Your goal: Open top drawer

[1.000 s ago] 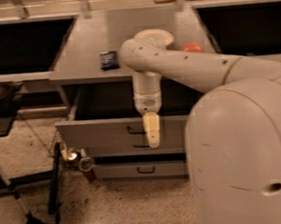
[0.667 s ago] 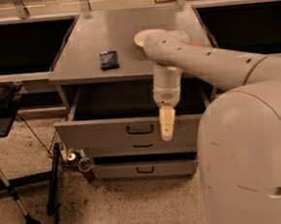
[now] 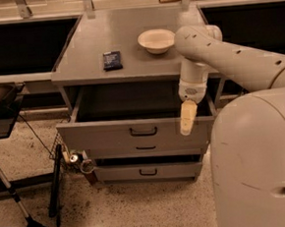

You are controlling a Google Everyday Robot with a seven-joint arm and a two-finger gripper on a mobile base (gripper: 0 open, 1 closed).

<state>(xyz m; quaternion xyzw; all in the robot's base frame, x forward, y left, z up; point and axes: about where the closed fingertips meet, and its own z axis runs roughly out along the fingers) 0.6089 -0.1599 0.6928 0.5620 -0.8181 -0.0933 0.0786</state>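
Gripper (image 3: 188, 118) pointing down, grip unclear | top drawer (image 3: 104, 132) pulled out, front rim behind it | handle (image 3: 143, 131) leftward, apart

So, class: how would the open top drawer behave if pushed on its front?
The top drawer probably slides straight back, its flat front rigid. Nothing shows inside, so likely light. The gripper hangs before its right end.

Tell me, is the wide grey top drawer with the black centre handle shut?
No, the top drawer stands pulled out, dark inside showing, with the gripper hanging by its front's right end.
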